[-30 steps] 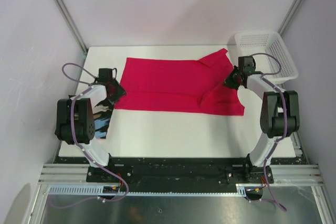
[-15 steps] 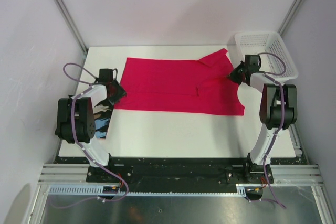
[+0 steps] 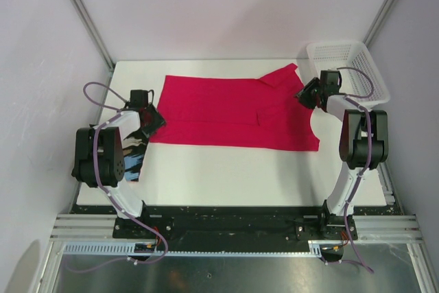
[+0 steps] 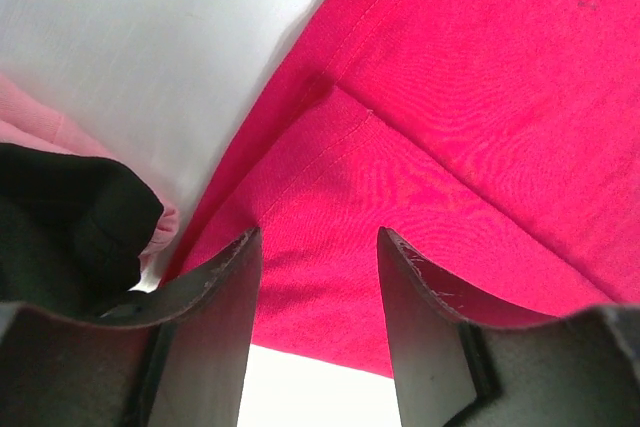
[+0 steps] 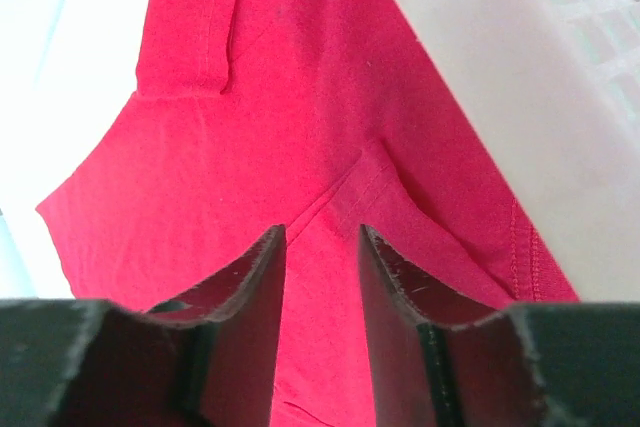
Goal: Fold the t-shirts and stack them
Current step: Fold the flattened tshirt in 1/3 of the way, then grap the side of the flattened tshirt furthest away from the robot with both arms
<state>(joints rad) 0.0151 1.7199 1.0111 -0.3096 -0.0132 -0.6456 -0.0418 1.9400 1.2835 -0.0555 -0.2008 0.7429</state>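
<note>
The crimson-pink t-shirt [image 3: 226, 111] lies spread flat across the far half of the white table [image 3: 226, 173], one sleeve pointing to the far right. My left gripper [image 3: 152, 120] hangs open over the shirt's left edge [image 4: 480, 97], with only cloth and table showing between its fingers [image 4: 215, 287]. My right gripper [image 3: 302, 95] hovers over the shirt's right end [image 5: 250, 127], jaws parted and nothing pinched. The black t-shirt [image 3: 134, 158] lies folded at the table's left edge, partly hidden under my left arm.
A white mesh basket [image 3: 346, 66] stands at the far right corner, just beyond my right gripper, and shows in the right wrist view as the basket wall [image 5: 590, 7]. Grey walls and frame posts close in the table on three sides.
My right gripper pulled the shirt's bunched right end outward and farther back, flattening it, then opened and let the cloth go. The left arm stayed put.
</note>
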